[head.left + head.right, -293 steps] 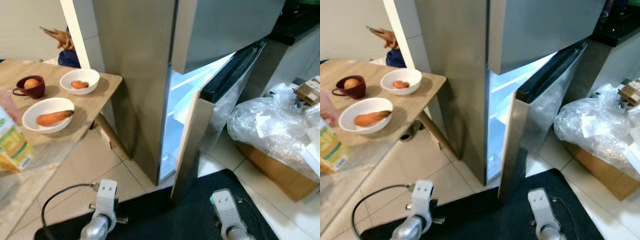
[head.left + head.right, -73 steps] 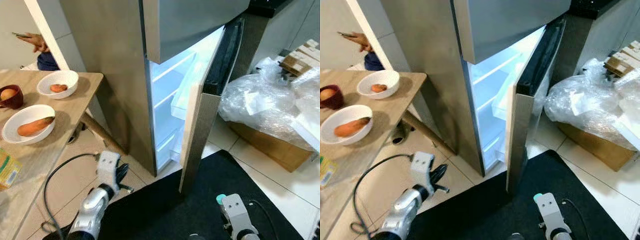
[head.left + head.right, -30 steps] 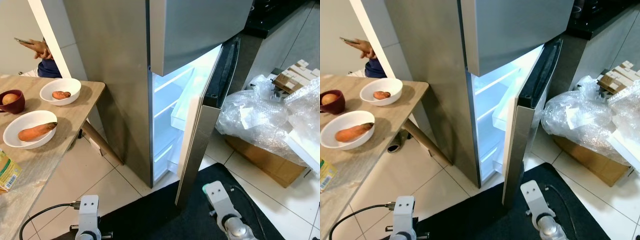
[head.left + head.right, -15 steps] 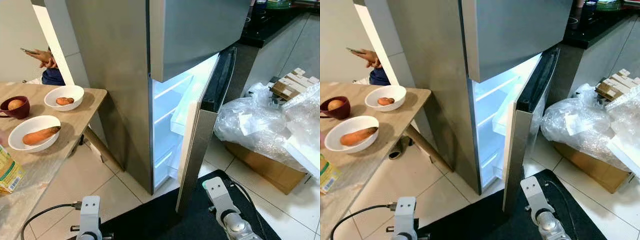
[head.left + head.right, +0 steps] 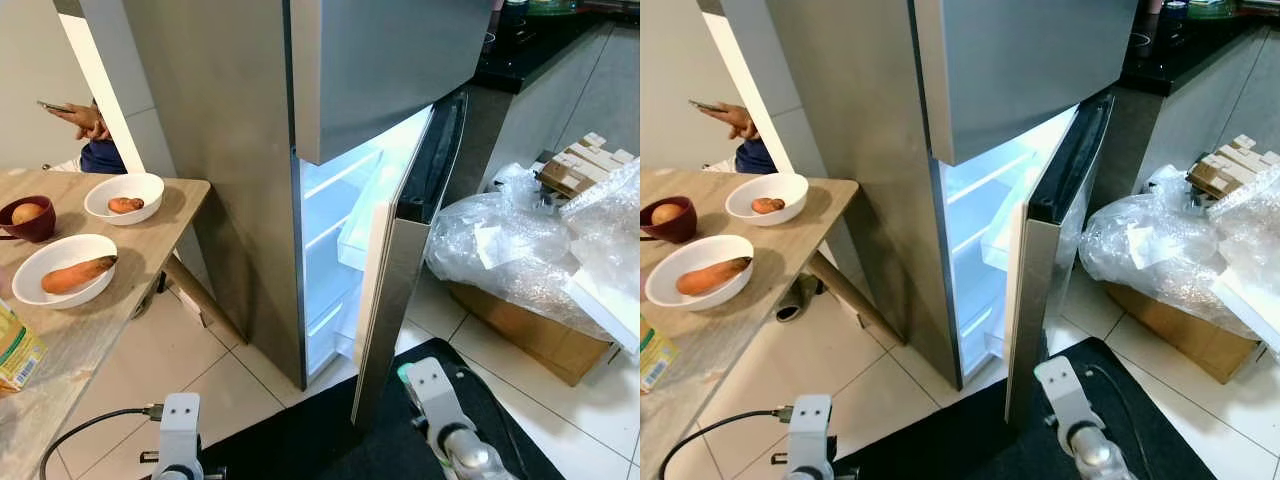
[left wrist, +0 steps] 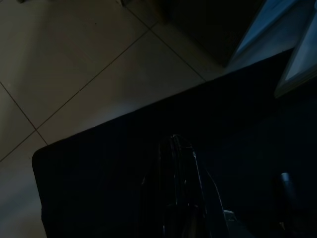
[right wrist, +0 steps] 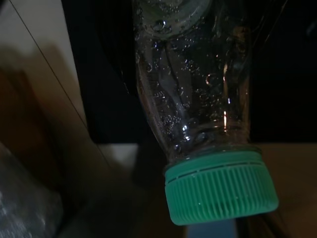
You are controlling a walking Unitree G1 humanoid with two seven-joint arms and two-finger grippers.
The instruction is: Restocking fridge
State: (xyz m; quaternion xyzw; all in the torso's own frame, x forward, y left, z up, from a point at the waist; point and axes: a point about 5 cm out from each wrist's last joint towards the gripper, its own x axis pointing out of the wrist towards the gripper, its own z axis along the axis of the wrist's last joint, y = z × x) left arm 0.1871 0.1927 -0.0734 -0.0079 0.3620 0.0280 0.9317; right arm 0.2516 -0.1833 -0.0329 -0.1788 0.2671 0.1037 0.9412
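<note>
The steel fridge (image 5: 240, 150) stands ahead with its lower door (image 5: 395, 270) ajar and the lit white shelves (image 5: 335, 205) showing. A clear bottle (image 7: 193, 94) with a green cap (image 7: 220, 191) sits close up in the right wrist view, gripped by my right arm (image 5: 435, 400), which hangs low over the black mat beside the door's edge. My left gripper (image 6: 174, 141) hangs over the mat (image 6: 124, 163), fingers together and holding nothing. On the wooden table (image 5: 150, 240) at the left are a bowl with a carrot (image 5: 62, 275), a smaller bowl (image 5: 124, 195) and a maroon cup (image 5: 25, 215).
A carton (image 5: 15, 350) stands at the table's near edge. A person's hand with a phone (image 5: 75, 112) shows behind the table. Crumpled plastic bags (image 5: 520, 250) on a cardboard box (image 5: 530, 335) crowd the floor right of the door. Tiled floor (image 5: 200, 350) lies between table and fridge.
My left arm still hangs low. The camera has drifted slightly. The fridge door stays ajar and the table items have not moved.
</note>
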